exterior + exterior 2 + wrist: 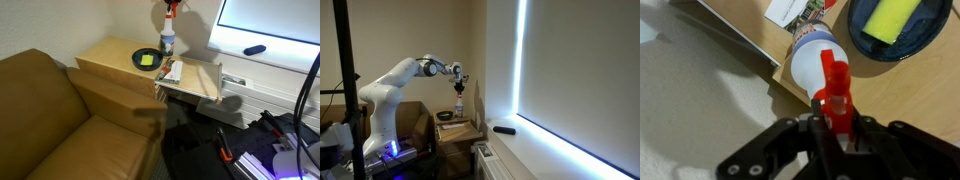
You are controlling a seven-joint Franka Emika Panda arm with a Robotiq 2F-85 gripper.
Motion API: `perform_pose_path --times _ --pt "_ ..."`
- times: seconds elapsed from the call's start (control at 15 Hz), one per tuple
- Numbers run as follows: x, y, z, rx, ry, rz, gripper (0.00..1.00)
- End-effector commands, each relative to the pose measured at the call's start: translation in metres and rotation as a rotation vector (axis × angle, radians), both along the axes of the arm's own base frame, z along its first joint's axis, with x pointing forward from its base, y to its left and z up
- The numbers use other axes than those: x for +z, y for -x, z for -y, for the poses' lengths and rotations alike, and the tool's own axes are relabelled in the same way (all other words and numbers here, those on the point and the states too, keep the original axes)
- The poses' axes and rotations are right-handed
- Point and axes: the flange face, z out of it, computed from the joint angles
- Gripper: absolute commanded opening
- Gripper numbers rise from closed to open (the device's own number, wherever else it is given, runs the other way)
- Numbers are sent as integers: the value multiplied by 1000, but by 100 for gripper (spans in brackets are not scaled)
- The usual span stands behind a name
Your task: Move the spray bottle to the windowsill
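Both exterior views share the table (105, 55) (460, 128), close from above and distant side-on; wrist view looks down

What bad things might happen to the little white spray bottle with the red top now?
The gripper pinches only the red trigger head of the slim white spray bottle, so it might slip or swing loose.
The black round bowl holding a yellow block sits close by; a low sideways move might knock it.
A small dark object lies on the white windowsill; the bottle may land on it and tip.
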Motion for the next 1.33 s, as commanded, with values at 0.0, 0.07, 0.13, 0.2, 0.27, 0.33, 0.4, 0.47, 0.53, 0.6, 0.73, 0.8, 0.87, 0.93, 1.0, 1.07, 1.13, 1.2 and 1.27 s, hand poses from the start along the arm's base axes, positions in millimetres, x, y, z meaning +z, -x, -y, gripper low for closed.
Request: perform_pose_path --times 0.0,0.07,0.13,0.2,0.27,0.33,0.4,0.47,0.53,0.6,0.73,0.8,0.87,0.93,1.0,1.07,1.13,1.2,1.27 --pt "70 22 8 9 -26 -26 6" --pt "87 27 14 0 -28 -23 6" --pt "103 33 23 -8 -29 -22 6" --pt "119 39 34 -22 -24 -16 6" --pt "135 47 50 -43 -20 -12 6" --pt "151 54 68 -70 -16 -7 6" --pt "164 60 81 -96 -16 -6 6" --pt "173 63 99 -138 -11 3 6" --pt "184 68 118 -174 -14 10 6" --pt "192 71 138 -215 -16 18 6" --pt "204 79 174 -292 -21 27 6" --pt "207 82 192 -331 -26 32 6" --pt "207 85 210 -374 -32 32 6" --pt "207 87 227 -416 -40 32 6" --pt "206 91 242 -456 -53 27 6" --pt "206 94 260 -504 -70 27 6" --pt "207 100 277 -551 -88 28 6" --pt "208 105 295 -612 -104 36 6" --pt "212 112 314 -673 -113 43 6"
